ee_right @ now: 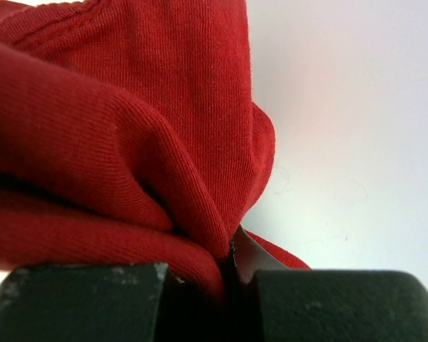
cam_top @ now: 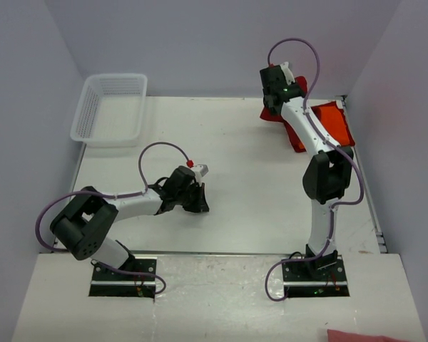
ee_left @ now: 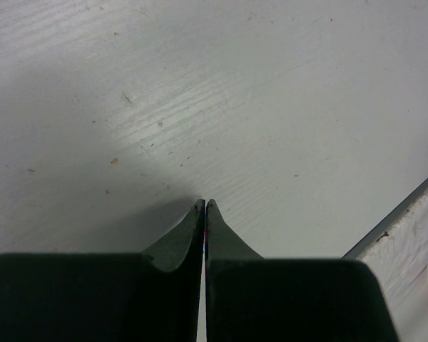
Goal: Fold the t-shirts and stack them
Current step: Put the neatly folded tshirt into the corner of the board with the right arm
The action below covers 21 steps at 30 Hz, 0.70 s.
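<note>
My right gripper (cam_top: 272, 107) is stretched to the far right corner and shut on a fold of the dark crimson t-shirt (cam_top: 297, 87). In the right wrist view the crimson cloth (ee_right: 128, 128) bunches up over the jaws and is pinched at the right gripper (ee_right: 232, 258). The bright orange t-shirt (cam_top: 332, 122) lies folded beside it, partly under the arm. My left gripper (cam_top: 200, 203) rests low over the middle of the table, shut with nothing in it; its tips (ee_left: 204, 204) meet above bare white tabletop.
A white mesh basket (cam_top: 110, 107) stands at the back left. The table's right edge (cam_top: 371, 206) runs close by the right arm. A pinkish-red cloth (cam_top: 364, 335) shows at the near right corner. The walls close in behind.
</note>
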Each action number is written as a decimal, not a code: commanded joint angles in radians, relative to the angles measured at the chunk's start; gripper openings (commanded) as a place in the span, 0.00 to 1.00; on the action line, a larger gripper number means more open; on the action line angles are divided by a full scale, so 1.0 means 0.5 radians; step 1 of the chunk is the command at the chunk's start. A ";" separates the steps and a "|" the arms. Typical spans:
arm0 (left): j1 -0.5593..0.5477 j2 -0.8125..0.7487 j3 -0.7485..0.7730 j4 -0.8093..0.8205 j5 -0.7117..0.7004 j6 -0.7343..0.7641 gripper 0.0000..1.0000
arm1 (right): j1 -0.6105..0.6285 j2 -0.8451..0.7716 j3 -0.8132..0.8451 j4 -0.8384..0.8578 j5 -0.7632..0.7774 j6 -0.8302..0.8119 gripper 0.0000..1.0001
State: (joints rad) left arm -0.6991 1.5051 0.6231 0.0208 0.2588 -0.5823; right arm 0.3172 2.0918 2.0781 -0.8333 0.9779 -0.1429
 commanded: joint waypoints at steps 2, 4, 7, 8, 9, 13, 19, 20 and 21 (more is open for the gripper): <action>-0.004 -0.037 -0.031 0.075 0.035 0.036 0.00 | -0.082 -0.091 -0.014 0.062 0.075 0.025 0.00; -0.004 -0.053 -0.050 0.072 0.041 0.033 0.00 | -0.131 -0.070 -0.021 0.062 0.054 0.031 0.00; -0.004 -0.089 -0.077 0.075 0.059 0.017 0.00 | -0.208 0.001 0.022 0.062 0.032 0.043 0.00; -0.007 -0.099 -0.080 0.075 0.065 0.011 0.00 | -0.232 0.056 0.044 0.062 0.032 0.062 0.00; -0.007 -0.120 -0.090 0.075 0.071 0.011 0.00 | -0.260 0.087 0.062 0.062 -0.022 0.056 0.00; -0.016 -0.151 -0.114 0.075 0.090 -0.017 0.01 | -0.355 0.249 0.154 0.062 -0.099 0.025 0.00; -0.068 -0.108 -0.093 0.063 0.087 -0.035 0.01 | -0.465 0.571 0.396 0.062 -0.128 -0.042 0.00; -0.093 -0.075 -0.090 0.063 0.081 -0.038 0.01 | -0.478 0.617 0.439 0.062 -0.115 -0.076 0.00; -0.102 -0.056 -0.090 0.063 0.084 -0.041 0.01 | -0.514 0.681 0.473 0.071 -0.115 -0.085 0.00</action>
State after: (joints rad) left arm -0.7292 1.4601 0.5735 0.0216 0.2882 -0.5911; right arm 0.0853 2.3936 2.2269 -0.8227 0.9237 -0.1528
